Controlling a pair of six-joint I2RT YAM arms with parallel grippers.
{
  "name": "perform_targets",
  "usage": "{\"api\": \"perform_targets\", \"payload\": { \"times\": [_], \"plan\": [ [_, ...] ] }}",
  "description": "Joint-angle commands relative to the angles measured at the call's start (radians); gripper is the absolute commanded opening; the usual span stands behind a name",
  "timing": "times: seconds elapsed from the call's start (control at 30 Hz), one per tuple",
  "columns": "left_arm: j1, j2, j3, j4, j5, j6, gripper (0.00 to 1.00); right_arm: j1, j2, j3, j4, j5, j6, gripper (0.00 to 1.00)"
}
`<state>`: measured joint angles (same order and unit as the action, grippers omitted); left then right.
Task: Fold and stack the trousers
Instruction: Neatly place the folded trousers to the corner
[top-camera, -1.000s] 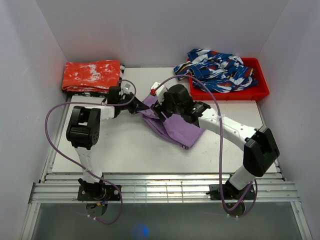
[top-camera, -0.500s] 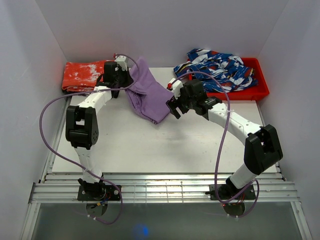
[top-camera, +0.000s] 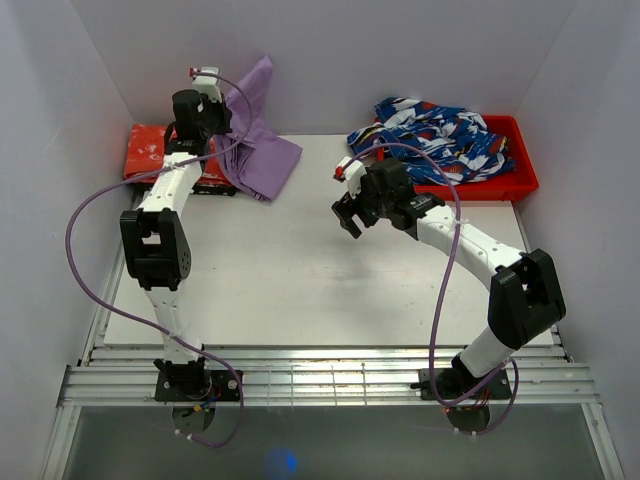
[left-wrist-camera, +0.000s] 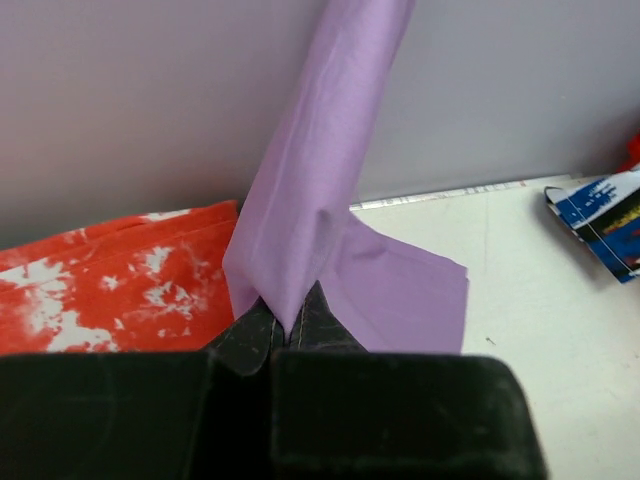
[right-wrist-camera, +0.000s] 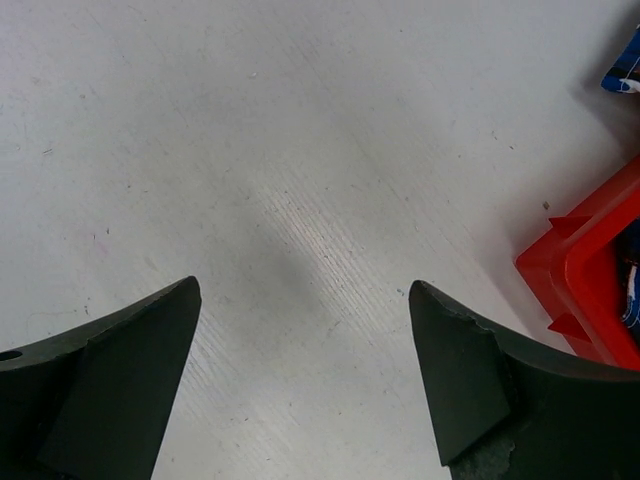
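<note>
White walls close in the scene on three sides, and a pale desk (top-camera: 300, 280) fills the floor of the enclosure, its middle bare and faintly scuffed. At the far left corner lies a folded red-orange cloth (left-wrist-camera: 110, 280) with white blotches. At the far right a red tray (top-camera: 505, 180) carries a blue-white-red patterned garment (top-camera: 440, 135).

The trousers (top-camera: 258, 135) are off the desk, held up near the back wall beside the red-orange cloth. In the left wrist view they hang as a narrow lilac bundle with one flap spreading below. The left gripper (left-wrist-camera: 288, 332) has its fingers pressed together on a pinch of that fabric. The right gripper (right-wrist-camera: 302, 290) is spread wide and holds nothing, hovering over bare desk just beside the tray.

The folding looks done, and this appears to be the stacking step: carrying the bundle to the pile at the left corner. The next move probably calls for lowering the trousers flat onto the red-orange cloth before letting go. Hanging from a single pinch, the fold could slip open, so a slow descent seems wise.
</note>
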<state>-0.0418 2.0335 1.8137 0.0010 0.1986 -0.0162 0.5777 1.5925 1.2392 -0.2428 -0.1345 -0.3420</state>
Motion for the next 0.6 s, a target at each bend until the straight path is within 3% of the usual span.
{"api": "perform_targets", "payload": {
  "times": [0.0, 0.57],
  "plan": [
    [0.0, -0.024, 0.07, 0.069, -0.036, 0.013, 0.0, -0.001, 0.0, 0.02, 0.0, -0.019, -0.002, 0.91],
    [0.04, 0.031, 0.275, 0.093, -0.024, -0.08, 0.0, -0.003, 0.021, 0.026, 0.0, -0.03, 0.003, 0.93]
  ]
}}
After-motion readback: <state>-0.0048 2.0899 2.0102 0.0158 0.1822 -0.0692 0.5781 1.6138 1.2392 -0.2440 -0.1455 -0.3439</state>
